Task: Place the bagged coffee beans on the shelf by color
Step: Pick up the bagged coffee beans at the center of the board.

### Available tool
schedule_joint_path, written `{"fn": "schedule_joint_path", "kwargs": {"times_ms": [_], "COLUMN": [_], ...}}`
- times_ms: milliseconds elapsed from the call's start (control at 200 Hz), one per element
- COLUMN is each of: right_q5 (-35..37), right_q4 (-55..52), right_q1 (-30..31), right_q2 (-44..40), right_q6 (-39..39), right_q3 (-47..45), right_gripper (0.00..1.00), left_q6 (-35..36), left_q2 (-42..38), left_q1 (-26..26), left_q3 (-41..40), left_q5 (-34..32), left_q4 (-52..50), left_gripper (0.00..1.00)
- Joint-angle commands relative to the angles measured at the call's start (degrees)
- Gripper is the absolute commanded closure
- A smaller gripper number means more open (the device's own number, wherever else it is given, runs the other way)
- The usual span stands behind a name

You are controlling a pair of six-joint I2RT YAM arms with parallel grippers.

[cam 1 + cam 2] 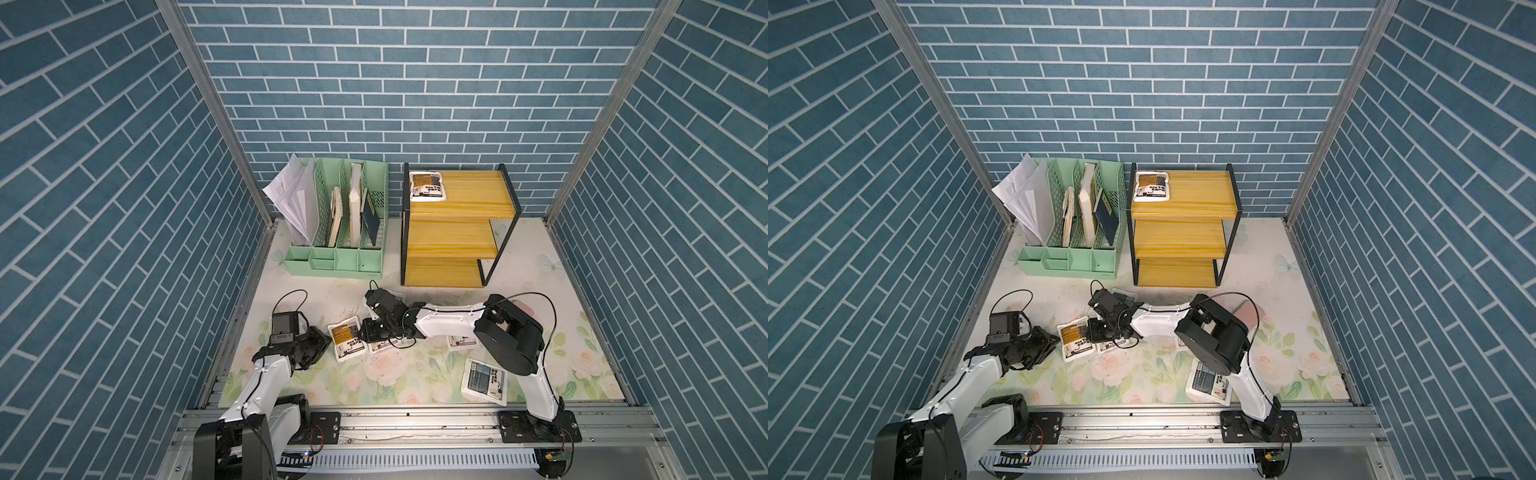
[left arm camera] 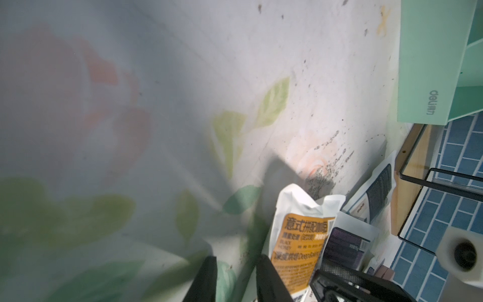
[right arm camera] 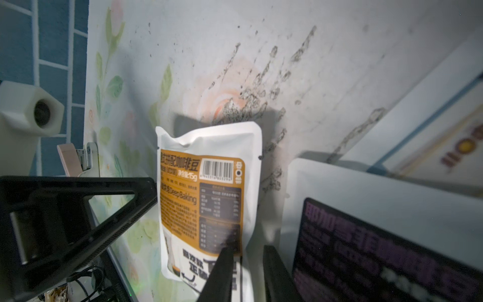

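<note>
An orange-brown bag of coffee beans (image 1: 347, 338) (image 3: 206, 188) lies on the floral table mat. My right gripper (image 1: 365, 332) (image 3: 248, 251) is part open around its edge, one finger over the label. Next to it lies a purple bag (image 3: 366, 248) (image 1: 384, 345). My left gripper (image 1: 322, 347) (image 2: 236, 261) stands narrowly open on the bag's other side, with only mat between its fingers. A grey-blue bag (image 1: 486, 380) lies front right, another (image 1: 1124, 297) behind the right wrist. The shelf (image 1: 449, 237) holds one orange-brown bag (image 1: 428, 187) on its top tier.
A mint-green file organizer (image 1: 336, 257) with papers and books stands left of the shelf. A pink case (image 1: 1250, 316) lies beyond the right arm's elbow. One more bag (image 1: 461, 341) is half hidden under the right forearm. Blue brick walls close in three sides.
</note>
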Motion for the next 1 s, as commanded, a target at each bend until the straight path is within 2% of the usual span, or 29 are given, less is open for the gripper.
{"fn": "schedule_joint_path", "kwargs": {"times_ms": [0, 150, 310, 375, 455, 695, 810, 990], "right_q5": [-0.7, -4.2, -6.7, -6.4, -5.8, -4.3, -3.0, -1.3], "right_q4": [1.0, 6.4, 11.8, 12.3, 12.0, 9.9, 7.6, 0.9], "right_q1": [-0.4, -1.0, -1.6, -1.7, -1.7, -1.7, -1.7, -1.7], "right_q2": [1.4, 1.4, 0.6, -0.4, -2.4, -9.5, -12.6, -16.3], "right_q6": [-1.5, 0.1, 2.3, 2.4, 2.1, -0.1, -1.2, -4.6], "right_q3": [1.0, -1.1, -3.8, -4.6, -5.2, -6.7, -6.7, -3.9], "right_gripper": [0.71, 0.77, 0.91, 1.0, 1.0, 1.0, 1.0, 1.0], "left_q6": [0.9, 0.8, 0.7, 0.7, 0.7, 1.6, 2.7, 3.3], "left_q2": [0.2, 0.2, 0.1, -0.3, -1.9, -11.3, -12.2, -11.8], "left_q1": [-0.2, -0.3, -0.3, -0.3, -0.3, -0.3, -0.3, -0.4], "left_q3": [-1.4, -1.5, -1.4, -1.0, 0.0, 9.4, 13.9, 15.5], "left_q5": [-2.3, -2.7, -2.9, -3.0, -3.0, -7.7, -10.1, -7.8], "left_q4": [-1.7, -1.8, -2.1, -2.6, -4.4, -14.7, -17.6, -15.9], "left_gripper": [0.68, 0.68, 0.68, 0.68, 0.65, 0.43, 0.41, 0.4]}}
